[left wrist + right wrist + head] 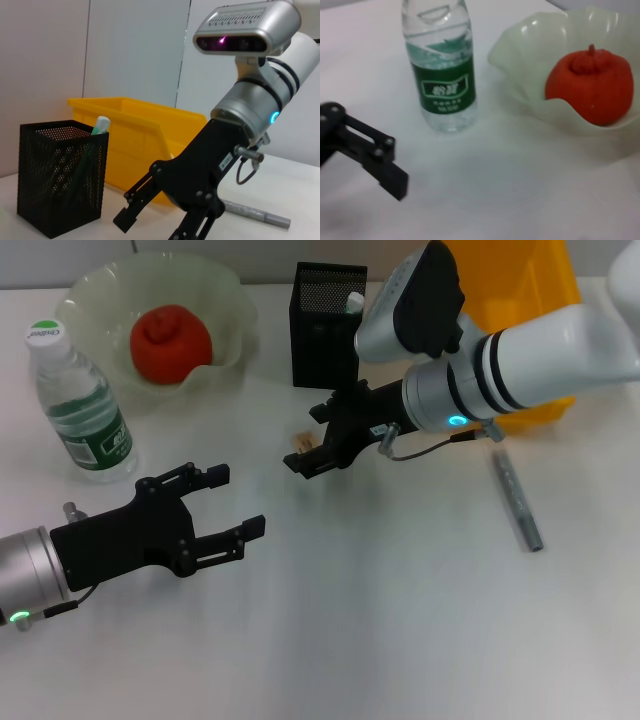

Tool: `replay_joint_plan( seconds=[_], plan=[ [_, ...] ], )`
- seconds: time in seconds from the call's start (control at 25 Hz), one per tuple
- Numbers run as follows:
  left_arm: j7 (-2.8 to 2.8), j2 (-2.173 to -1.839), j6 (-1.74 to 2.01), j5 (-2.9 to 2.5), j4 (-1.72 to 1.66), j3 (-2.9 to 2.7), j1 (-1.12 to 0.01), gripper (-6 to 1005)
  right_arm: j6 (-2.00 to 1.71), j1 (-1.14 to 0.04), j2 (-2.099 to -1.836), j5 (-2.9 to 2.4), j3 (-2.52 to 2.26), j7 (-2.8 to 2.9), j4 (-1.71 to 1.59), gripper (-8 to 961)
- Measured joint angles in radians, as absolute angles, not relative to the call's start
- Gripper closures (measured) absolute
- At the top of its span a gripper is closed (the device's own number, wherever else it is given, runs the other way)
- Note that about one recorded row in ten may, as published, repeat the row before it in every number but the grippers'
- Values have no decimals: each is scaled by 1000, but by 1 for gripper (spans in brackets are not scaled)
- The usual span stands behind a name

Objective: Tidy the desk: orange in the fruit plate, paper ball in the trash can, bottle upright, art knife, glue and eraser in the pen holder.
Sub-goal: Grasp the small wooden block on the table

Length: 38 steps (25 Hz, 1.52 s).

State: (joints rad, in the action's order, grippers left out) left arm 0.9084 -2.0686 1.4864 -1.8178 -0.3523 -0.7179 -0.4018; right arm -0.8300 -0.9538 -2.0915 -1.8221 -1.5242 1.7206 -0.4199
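Note:
The orange point(170, 342) lies in the fruit plate point(95, 290). To the plate's left stands the bottle point(85, 410), upright. A white-capped glue stick point(355, 302) pokes out of the pen holder point(325, 330), and the trash can point(525, 290) is behind my right arm. My right gripper point(305, 438) hangs open in front of the pen holder, with the tan eraser point(299, 444) showing between its fingertips. Right of it the grey art knife point(515, 500) lies on the table. My left gripper point(240, 500) rests open near the front left. The paper ball is out of view.
The right wrist view shows the bottle point(442, 75), the fruit plate point(520, 65) with the orange point(590, 90), and a left finger point(375, 160). The left wrist view shows the pen holder point(60, 185) and the trash can point(140, 135) behind it.

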Motion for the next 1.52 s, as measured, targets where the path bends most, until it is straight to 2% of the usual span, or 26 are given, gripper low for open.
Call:
replay_joint_plan(
  seconds=[1.44, 1.52],
  plan=[
    [883, -2072, 1485, -1798, -311, -707, -399, 179, -734, -960, -2092, -1732, -1687, 1671, -413, 145],
    [881, -2072, 1485, -1797, -310, -707, -398, 179, -724, -961, -2092, -1718, -1701, 1661, -407, 217]
  ],
)
